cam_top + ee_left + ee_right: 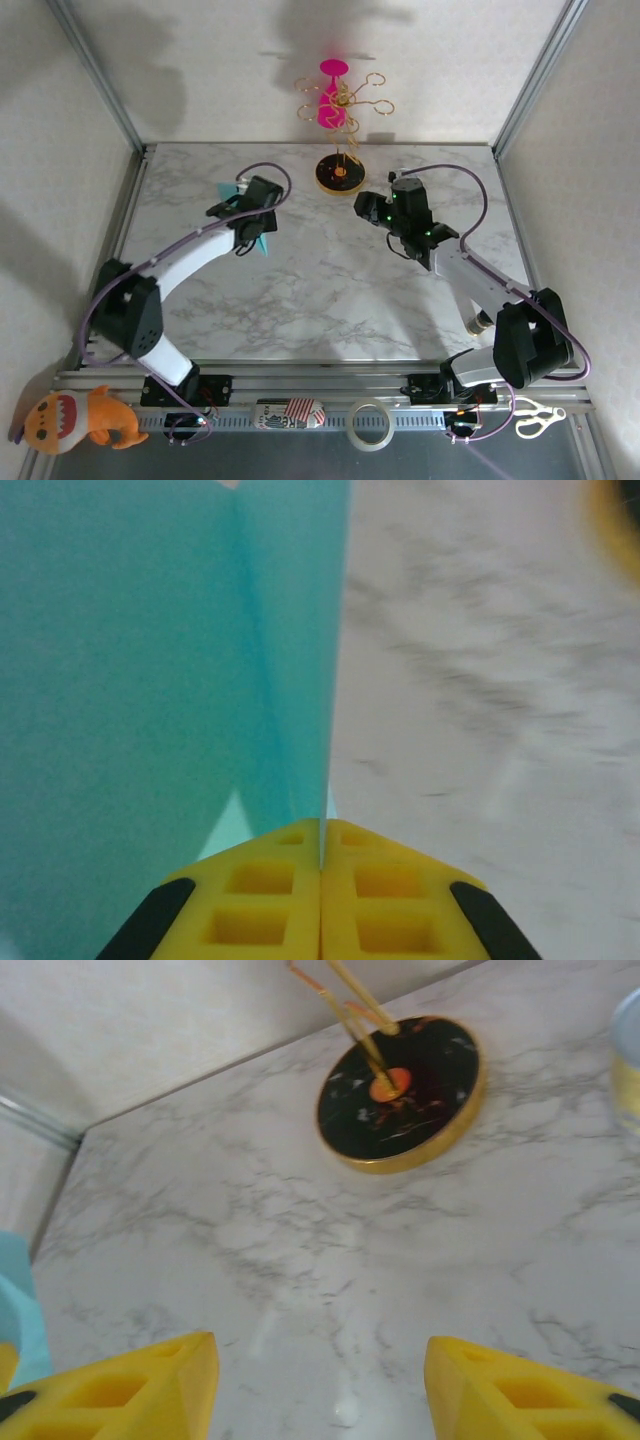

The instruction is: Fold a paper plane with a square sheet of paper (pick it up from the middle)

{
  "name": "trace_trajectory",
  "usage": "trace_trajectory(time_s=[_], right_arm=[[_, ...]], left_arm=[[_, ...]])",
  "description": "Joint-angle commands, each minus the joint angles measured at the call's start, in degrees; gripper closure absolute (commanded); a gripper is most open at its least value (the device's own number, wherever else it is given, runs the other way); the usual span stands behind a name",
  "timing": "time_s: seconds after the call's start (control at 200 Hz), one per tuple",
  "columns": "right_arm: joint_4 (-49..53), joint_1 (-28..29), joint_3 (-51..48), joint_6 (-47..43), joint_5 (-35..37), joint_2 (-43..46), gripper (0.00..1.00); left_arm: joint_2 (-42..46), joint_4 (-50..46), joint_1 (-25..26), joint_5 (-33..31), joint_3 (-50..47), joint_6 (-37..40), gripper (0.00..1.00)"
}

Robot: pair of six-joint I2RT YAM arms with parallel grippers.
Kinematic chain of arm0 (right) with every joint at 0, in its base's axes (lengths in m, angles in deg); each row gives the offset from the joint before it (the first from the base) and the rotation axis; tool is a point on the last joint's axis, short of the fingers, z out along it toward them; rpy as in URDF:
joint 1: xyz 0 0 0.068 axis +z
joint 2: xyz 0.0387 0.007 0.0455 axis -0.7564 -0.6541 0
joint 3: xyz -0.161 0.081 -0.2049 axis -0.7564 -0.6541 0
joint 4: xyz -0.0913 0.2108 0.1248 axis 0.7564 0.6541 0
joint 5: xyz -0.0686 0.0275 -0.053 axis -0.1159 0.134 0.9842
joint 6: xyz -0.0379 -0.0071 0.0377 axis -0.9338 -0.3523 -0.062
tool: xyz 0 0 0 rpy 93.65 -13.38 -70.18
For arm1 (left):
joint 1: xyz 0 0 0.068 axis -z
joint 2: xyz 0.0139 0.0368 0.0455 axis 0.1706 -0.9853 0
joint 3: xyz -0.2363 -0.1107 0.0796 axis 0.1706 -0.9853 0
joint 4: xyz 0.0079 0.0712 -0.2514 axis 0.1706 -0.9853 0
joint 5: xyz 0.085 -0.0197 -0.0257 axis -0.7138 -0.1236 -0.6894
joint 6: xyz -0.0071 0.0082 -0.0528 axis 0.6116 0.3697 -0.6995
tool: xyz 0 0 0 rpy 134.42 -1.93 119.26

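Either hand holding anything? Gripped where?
Left hand pinches the folded teal paper at its edge, beside the crease. Right hand is open and empty.

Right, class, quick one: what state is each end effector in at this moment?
Left end effector: closed on the folded teal paper.
Right end effector: open, holding nothing.
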Motion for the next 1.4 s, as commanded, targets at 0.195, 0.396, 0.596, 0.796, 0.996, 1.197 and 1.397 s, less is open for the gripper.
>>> trace_trajectory(time_s=[0.195, 0.396, 0.596, 0.796, 0.996, 1.197, 1.397], right_arm=[[1.4, -1.2, -1.7, -0.5, 4.4, 1.7, 0.42], [1.5, -2.4, -3.5, 0.6, 4.8, 3.2, 0.42], [1.3, -2.7, -4.1, 1.3, 4.0, 3.0, 0.42], [1.0, -2.9, -4.3, 1.9, 3.2, 2.4, 0.42], [0.5, -3.0, -4.2, 2.5, 2.4, 1.7, 0.42], [0.3, -3.2, -4.4, 3.0, 1.7, 1.5, 0.42], [0.0, -3.7, -5.1, 3.8, 2.4, 2.4, 0.42]], left_arm=[[-16.6, -20.6, 4.0, -23.3, 10.4, -0.8, 0.93], [-26.0, -23.9, 6.1, -26.9, 15.5, -1.4, 0.93], [-31.4, -23.0, 8.2, -25.2, 19.0, -2.4, 0.9], [-35.0, -21.8, 10.3, -21.7, 21.3, -4.3, 0.82], [-35.5, -20.2, 12.1, -18.7, 21.8, -7.1, 0.81], [-35.9, -20.7, 13.0, -18.6, 22.4, -8.8, 0.81], [-32.6, -18.9, 14.0, -13.6, 22.8, -11.6, 0.69]])
